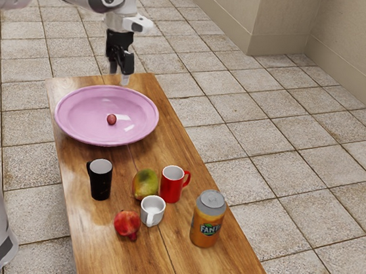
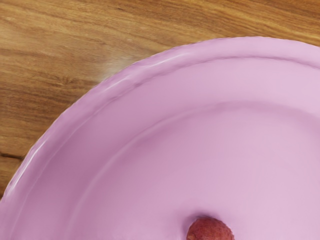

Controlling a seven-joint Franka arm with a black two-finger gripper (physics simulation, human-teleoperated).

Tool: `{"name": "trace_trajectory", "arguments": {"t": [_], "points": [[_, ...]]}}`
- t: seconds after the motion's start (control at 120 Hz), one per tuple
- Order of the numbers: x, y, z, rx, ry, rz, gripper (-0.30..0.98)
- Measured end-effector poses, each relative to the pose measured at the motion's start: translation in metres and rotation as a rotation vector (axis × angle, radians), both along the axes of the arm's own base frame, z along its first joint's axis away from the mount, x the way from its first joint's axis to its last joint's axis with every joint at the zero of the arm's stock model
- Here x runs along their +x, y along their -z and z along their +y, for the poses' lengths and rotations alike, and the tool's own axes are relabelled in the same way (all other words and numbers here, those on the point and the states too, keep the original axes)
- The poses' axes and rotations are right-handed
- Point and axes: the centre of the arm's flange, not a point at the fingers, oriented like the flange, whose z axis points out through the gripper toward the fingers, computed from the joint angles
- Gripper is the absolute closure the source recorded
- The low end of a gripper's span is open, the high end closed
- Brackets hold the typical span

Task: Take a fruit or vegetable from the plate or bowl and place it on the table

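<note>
Small round red fruit (image 1: 111,119) lies in the wide pink plate (image 1: 76,128), with the claw (image 1: 119,75) parted above

The black two-finger claw hangs over the plate's far side, by the far end of the brown wooden desk (image 1: 90,253). As I see it from here, its fingers stand apart with nothing between them. The fruit sits near the middle of the plate, clear of the rim.

The step in hand looks to be lining up for the grasp. The claw would do well to travel toward the plate's middle while it is high, then come straight down, so that the raised rim isn't knocked. With something this small and round, centring matters: a finger landing on top could send it rolling over the smooth surface. Best to straddle it evenly, stop just short of pressing the plate, and close gently around its widest part.

For the release, the bare wood between the plate and the glossy black mug (image 1: 101,181) might serve, though it's a narrow strip. The green-and-red mango (image 1: 146,183) and the shiny red mug (image 1: 172,184) stand nearby too. I'd set the fruit down low and let go only once it touches, lest it roll.
</note>
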Motion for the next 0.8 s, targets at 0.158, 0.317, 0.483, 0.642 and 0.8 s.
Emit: {"name": "trace_trajectory", "arguments": {"t": [0.158,0.317,0.483,0.642,0.8], "points": [[0.046,-0.008,-0.024,0.015,0.073,0.056,0.02],[0.037,-0.028,-0.057,0.000,0.134,0.034,0.02],[0.014,0.004,-0.059,-0.026,0.117,0.045,0.02],[0.000,0.038,-0.039,-0.042,0.057,0.050,0.02],[-0.018,0.032,-0.029,-0.035,0.026,0.008,0.02]]}}
